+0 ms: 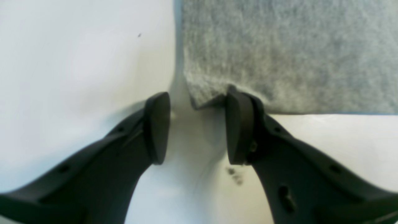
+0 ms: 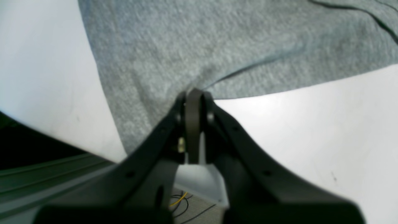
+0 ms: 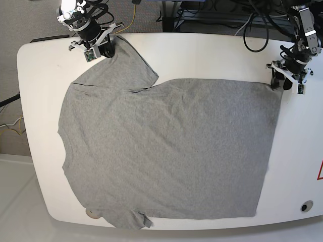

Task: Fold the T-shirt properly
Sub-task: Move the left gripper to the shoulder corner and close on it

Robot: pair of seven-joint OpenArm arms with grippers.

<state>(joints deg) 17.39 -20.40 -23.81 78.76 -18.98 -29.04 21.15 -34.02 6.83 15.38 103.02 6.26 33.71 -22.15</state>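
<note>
The heather-grey T-shirt [image 3: 166, 151] lies spread flat, plain side up, on the white table [image 3: 212, 50]; no lettering shows. My right gripper [image 3: 101, 50] is at the far left sleeve. In the right wrist view it [image 2: 194, 93] is shut on the edge of the sleeve [image 2: 186, 46], and the fabric creases at the tips. My left gripper [image 3: 279, 83] is at the far right hem corner. In the left wrist view it [image 1: 197, 96] is open, low over the table. The corner of the shirt [image 1: 279, 56] lies between the jaws and touches the right finger [image 1: 238, 124].
Cables [image 3: 252, 30] and arm bases stand behind the table's far edge. The right wrist view shows the table edge with floor cables [image 2: 180, 199] below. A dark smudge [image 1: 234, 175] marks the table. A red triangle sticker [image 3: 319, 171] and a round hole [image 3: 306, 206] sit near the right edge.
</note>
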